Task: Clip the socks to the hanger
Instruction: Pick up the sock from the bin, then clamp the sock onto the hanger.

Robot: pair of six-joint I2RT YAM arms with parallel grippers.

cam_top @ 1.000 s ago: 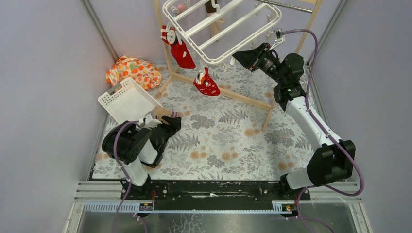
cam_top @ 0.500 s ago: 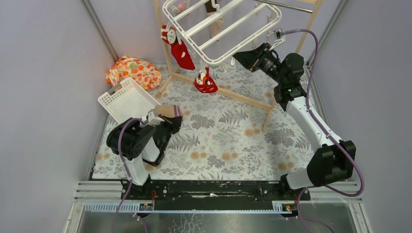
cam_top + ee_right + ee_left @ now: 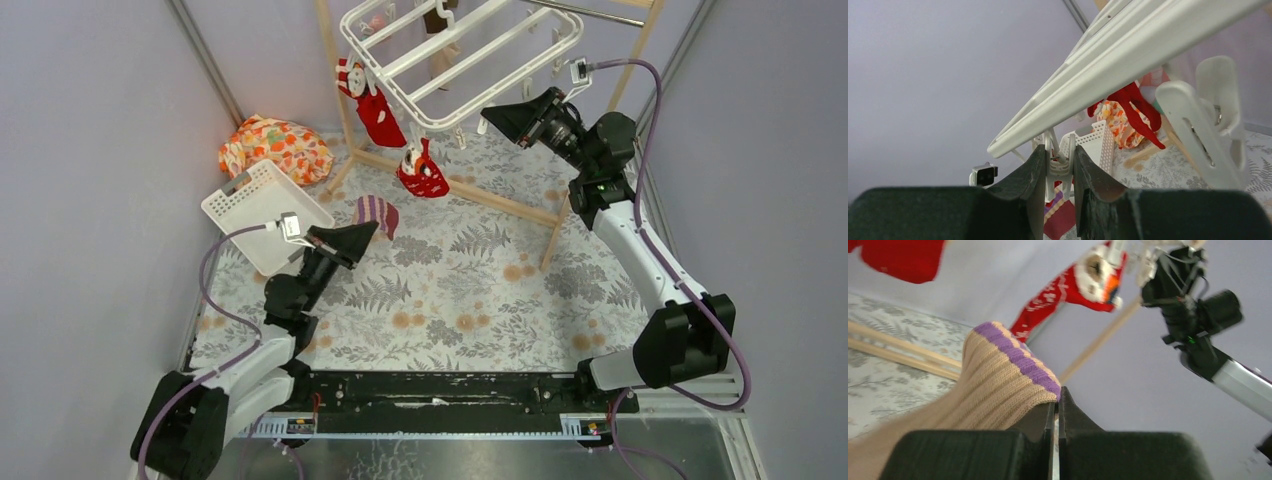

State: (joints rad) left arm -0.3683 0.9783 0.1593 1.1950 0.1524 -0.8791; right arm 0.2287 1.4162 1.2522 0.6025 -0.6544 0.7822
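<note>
The white grid hanger (image 3: 460, 50) hangs at the top centre, with two red socks (image 3: 378, 110) (image 3: 422, 172) clipped to its near-left edge. My left gripper (image 3: 362, 232) is raised over the mat and shut on the edge of the purple-striped, tan-toed sock (image 3: 378, 213). In the left wrist view that sock (image 3: 998, 375) drapes left of the pinched jaws (image 3: 1058, 395), and a red sock (image 3: 1068, 287) hangs beyond. My right gripper (image 3: 487, 118) is at the hanger's near-right corner. Its fingers (image 3: 1058, 152) squeeze a small white clip (image 3: 1059, 165) under the hanger bar (image 3: 1128, 55).
A white slotted basket (image 3: 255, 200) stands tilted at the left, behind it an orange floral bundle (image 3: 275, 147). The wooden rack's low bar (image 3: 500, 200) crosses the floral mat under the hanger. Another clip (image 3: 1208, 120) dangles right of my right fingers.
My left gripper shut on the striped sock at the basket, then lifted it up, the arm stretching out. The right gripper kept its hold on the clip.
</note>
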